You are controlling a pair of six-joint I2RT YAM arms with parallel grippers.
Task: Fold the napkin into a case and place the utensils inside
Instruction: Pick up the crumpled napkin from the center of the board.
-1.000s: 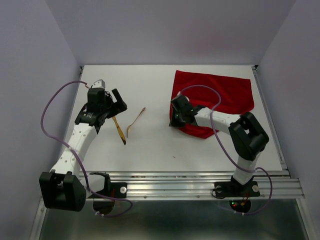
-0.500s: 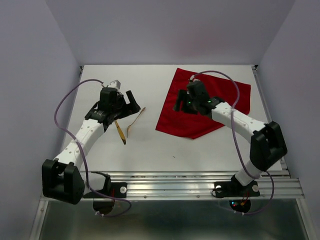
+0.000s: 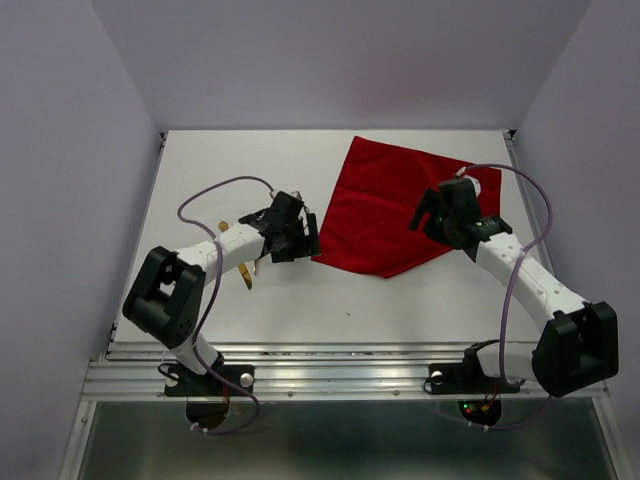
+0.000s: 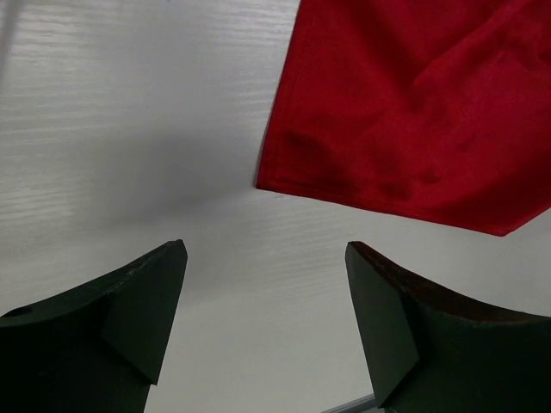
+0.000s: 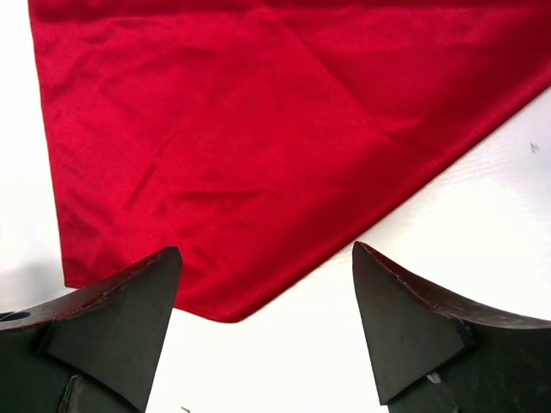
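In the upper centre-right of the top view, the napkin (image 3: 385, 215) lies spread flat on the table (image 3: 350, 300); it looks light, soft and slippery, best pinched at a corner or hem; the left end effector (image 3: 303, 240) hovers wide open just beside its left corner; the right end effector (image 3: 432, 212) hangs wide open, empty, above its right half.

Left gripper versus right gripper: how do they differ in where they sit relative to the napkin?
The left gripper hovers over bare table, just short of the napkin's near-left corner. The right gripper hangs over the cloth itself, towards its right side. The left arm crosses above the knife, while the right arm has no utensil beneath it. Both are open and hold nothing.
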